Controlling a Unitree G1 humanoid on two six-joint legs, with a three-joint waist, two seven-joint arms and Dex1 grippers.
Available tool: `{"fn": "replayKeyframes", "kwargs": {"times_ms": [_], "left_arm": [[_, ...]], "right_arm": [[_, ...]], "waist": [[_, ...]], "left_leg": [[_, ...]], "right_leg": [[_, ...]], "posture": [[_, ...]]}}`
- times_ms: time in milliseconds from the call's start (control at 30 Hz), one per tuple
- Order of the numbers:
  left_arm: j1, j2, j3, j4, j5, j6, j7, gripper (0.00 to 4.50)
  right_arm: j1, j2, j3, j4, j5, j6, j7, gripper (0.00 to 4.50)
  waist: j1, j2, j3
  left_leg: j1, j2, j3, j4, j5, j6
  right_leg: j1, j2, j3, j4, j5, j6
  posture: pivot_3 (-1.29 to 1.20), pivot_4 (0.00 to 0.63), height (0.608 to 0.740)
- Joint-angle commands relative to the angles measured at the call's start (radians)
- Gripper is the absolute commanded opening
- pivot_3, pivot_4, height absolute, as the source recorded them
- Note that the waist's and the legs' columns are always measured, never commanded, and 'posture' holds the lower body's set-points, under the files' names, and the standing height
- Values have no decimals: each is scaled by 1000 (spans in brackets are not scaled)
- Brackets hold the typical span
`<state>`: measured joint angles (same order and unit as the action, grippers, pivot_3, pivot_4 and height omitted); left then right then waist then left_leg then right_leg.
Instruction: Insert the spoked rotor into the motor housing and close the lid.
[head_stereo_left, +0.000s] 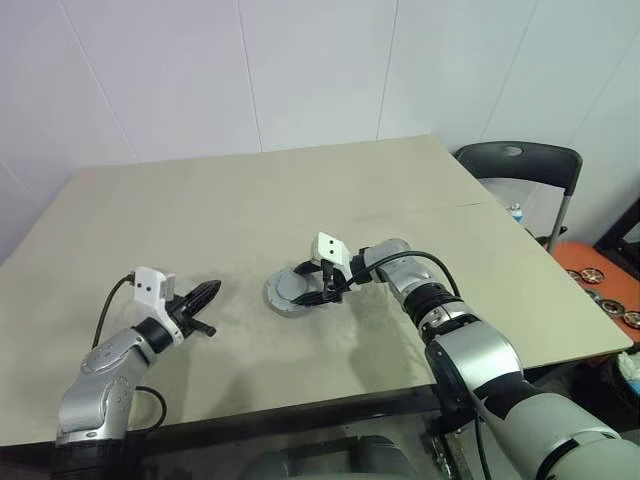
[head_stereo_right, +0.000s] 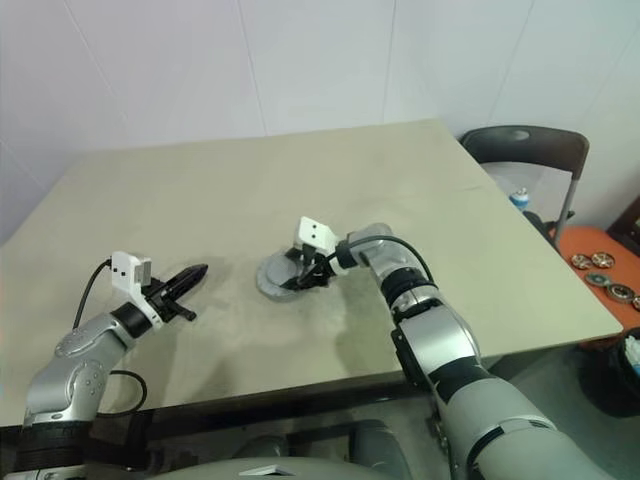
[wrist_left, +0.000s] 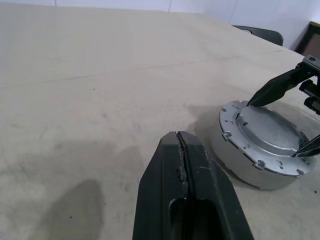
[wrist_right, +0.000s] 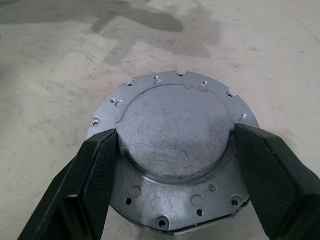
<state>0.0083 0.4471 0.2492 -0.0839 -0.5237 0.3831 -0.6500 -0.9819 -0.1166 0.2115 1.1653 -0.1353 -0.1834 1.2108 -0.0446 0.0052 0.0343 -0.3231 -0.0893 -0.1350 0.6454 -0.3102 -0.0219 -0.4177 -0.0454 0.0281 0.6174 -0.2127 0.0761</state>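
The lid (wrist_right: 172, 132) sits on the motor housing (wrist_left: 235, 167), its raised centre between the right gripper's (wrist_right: 175, 170) wide fingers, touching both. Closing step; next it wants seating square. Left gripper (wrist_left: 182, 165) shut, empty.

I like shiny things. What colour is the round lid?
Silver-grey metal lid, covered in fine scratches; the right wrist view shows it best.

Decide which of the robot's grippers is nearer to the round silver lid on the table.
Right. The right gripper has its fingers on either side of the silver lid's raised centre. The left gripper, shut, sits apart from it over bare table.
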Motion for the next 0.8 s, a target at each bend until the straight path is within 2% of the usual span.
{"fn": "replayKeyframes", "kwargs": {"times_ms": [33,167,433,800], "left_arm": [[2,0,6,-43,-6,-9,0,0],[8,-1,6,-55,-12,-3,0,0],[-26,-4,1,-75,-26,16,6,0],[-26,-5,-6,-88,-25,29,-1,0]], "right_arm": [[1,3,19,3,-20,-14,-19,3317],[13,-6,45,9,-37,-2,2,3317],[25,-15,49,48,-38,141,32,3317],[21,-57,49,47,-40,141,67,3317]], "waist": [[0,0,0],[1,0,0],[3,0,-2],[24,1,-4]], "left_leg": [[0,0,0,0,0,0],[1,0,0,0,0,0],[5,0,-1,0,0,0],[5,-1,-1,0,0,1]], "right_leg": [[0,0,0,0,0,0],[1,0,0,0,0,0],[6,0,-1,0,0,0],[8,-1,-1,-3,0,0]], "posture": [[0,0,740],[0,0,740],[0,0,740],[0,0,740]]}}
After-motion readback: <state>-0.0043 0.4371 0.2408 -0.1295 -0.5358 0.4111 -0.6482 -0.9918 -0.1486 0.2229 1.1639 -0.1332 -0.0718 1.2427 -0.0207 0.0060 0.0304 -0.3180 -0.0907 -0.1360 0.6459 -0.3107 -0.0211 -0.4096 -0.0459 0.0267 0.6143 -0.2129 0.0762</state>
